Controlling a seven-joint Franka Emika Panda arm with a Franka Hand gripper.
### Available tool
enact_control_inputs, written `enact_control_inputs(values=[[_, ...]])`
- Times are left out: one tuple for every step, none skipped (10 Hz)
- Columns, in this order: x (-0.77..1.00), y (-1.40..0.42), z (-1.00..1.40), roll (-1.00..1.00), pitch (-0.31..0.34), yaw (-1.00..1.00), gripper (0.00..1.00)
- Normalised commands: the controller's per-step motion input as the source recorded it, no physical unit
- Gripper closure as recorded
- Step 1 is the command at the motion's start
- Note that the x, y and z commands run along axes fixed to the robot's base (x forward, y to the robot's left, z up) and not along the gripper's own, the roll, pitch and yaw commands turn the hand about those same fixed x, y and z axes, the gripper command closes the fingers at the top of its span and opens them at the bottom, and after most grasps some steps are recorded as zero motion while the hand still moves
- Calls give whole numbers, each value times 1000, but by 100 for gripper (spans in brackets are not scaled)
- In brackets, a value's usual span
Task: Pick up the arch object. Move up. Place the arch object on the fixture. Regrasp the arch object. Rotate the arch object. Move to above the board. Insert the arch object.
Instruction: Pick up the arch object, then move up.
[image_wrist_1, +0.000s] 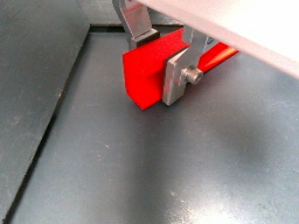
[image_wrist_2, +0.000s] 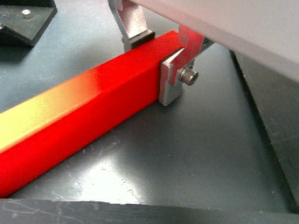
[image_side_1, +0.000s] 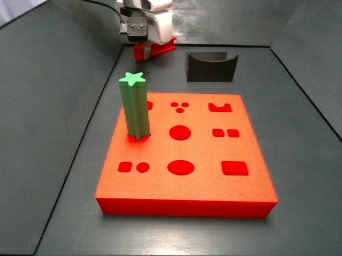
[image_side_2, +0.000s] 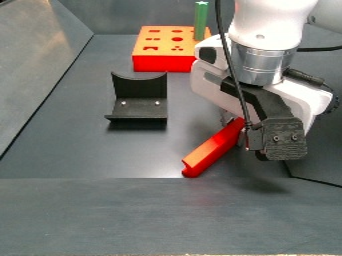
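The gripper (image_wrist_2: 160, 54) sits low at the floor, its 2 flat silver fingers (image_wrist_2: 173, 80) closed on either side of the long slim red plastic bar, the arch object (image_wrist_2: 82, 105), near 1 end. The bar (image_side_2: 203, 158) lies on the dark grey floor in both wrist views, its free end reaching away from the jaws. It looks rigid and light, smooth-sided, so probably a little slippery; a grip this far from the middle may let it tilt, and flat faces suit the pads best. Just beyond stands 1 dark grey-black notched block, the fixture (image_side_2: 136, 98). Farthest away lies 1 flat red-orange slab with cut-out holes, the board (image_side_1: 187, 150), holding 1 upright green star-topped post (image_side_1: 135, 103).
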Motion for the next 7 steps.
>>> enact_control_inputs(values=[[0, 0, 0, 0, 0, 0, 100], [0, 0, 0, 0, 0, 0, 100], [0, 0, 0, 0, 0, 0, 100], [0, 0, 0, 0, 0, 0, 100], [0, 0, 0, 0, 0, 0, 100], [0, 0, 833, 0, 0, 0, 100], [1, -15, 802, -3, 12, -8, 100]])
